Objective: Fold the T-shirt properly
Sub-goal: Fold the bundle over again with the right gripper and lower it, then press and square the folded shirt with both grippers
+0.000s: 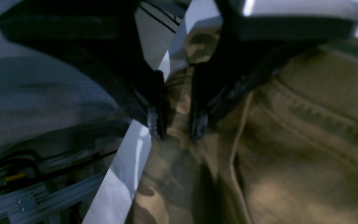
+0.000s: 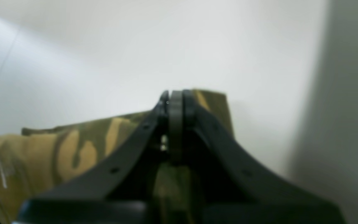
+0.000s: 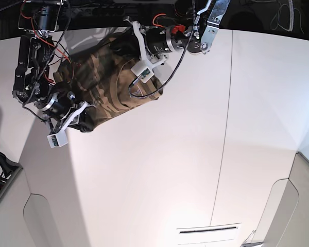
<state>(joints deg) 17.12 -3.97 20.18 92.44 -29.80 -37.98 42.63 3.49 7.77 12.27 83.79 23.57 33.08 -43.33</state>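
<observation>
- We counted one T-shirt (image 3: 105,77), a camouflage print of brown, tan and olive, bunched up and held off the white counter (image 3: 195,154) near its far left corner in the base view.
- We counted two arms, each with one claw, both at the shirt: the right claw (image 3: 82,119) at the cloth's lower left end in the base view, the left claw (image 3: 150,77) at its upper right side.
- In the left wrist view, the left claw (image 1: 176,127) pinched a fold of the camouflage cloth (image 1: 259,140); its two dark fingertips (image 1: 155,124) stood a little apart with fabric between them.
- In the right wrist view, the right claw (image 2: 174,102) had its two fingers pressed together at the tips. The camouflage cloth (image 2: 57,149) lay just behind and below them, and some showed between the fingers lower down, so we took it as gripping the shirt's edge, though the pinch point itself was hidden.
- We counted more than one seam line (image 1: 238,146) along the cloth in the left wrist view.
- We counted one thin joint line (image 3: 224,144) crossing the counter from far to near.
</observation>
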